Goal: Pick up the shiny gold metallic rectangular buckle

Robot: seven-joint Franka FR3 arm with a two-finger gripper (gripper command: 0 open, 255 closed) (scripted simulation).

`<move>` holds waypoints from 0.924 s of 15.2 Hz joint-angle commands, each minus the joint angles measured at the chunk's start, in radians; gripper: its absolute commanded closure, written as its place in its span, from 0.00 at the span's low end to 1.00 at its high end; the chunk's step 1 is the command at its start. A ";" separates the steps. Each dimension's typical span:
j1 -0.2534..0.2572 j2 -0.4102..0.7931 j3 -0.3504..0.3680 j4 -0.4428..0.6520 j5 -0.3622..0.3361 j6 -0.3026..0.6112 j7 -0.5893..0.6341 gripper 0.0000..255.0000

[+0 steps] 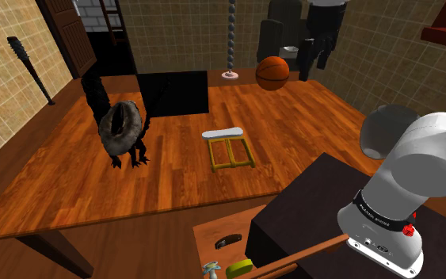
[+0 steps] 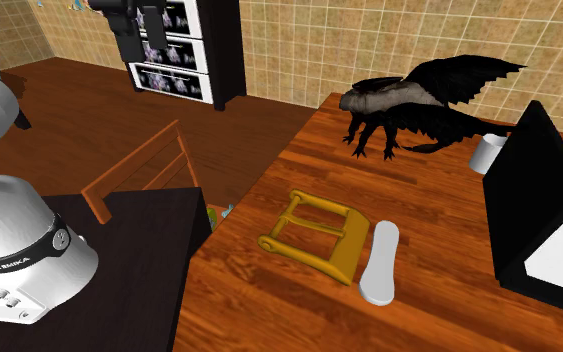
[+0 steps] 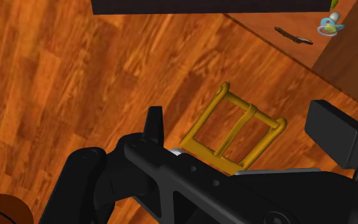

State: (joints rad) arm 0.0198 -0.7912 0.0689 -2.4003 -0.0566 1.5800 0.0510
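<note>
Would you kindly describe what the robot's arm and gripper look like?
The arm is built of rounded white links, with a black band that bears small white lettering and a small red mark just below it. The gripper is all black and angular, with two blocky fingers.

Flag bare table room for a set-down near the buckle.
Bare table in the shoulder view's lower left, bordered by dragon and buckle; also between buckle and basketball. Crowded: white bar beside the buckle, dragon beside the black box.
</note>
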 commanded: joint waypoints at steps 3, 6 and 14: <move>-0.006 0.032 0.017 -0.037 0.014 0.069 0.045 0.00; -0.015 0.093 0.044 -0.082 0.033 0.174 0.111 0.00; -0.043 0.327 0.112 -0.135 0.058 0.461 0.287 0.00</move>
State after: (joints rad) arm -0.0224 -0.4886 0.1700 -2.5222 -0.0034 2.0014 0.3116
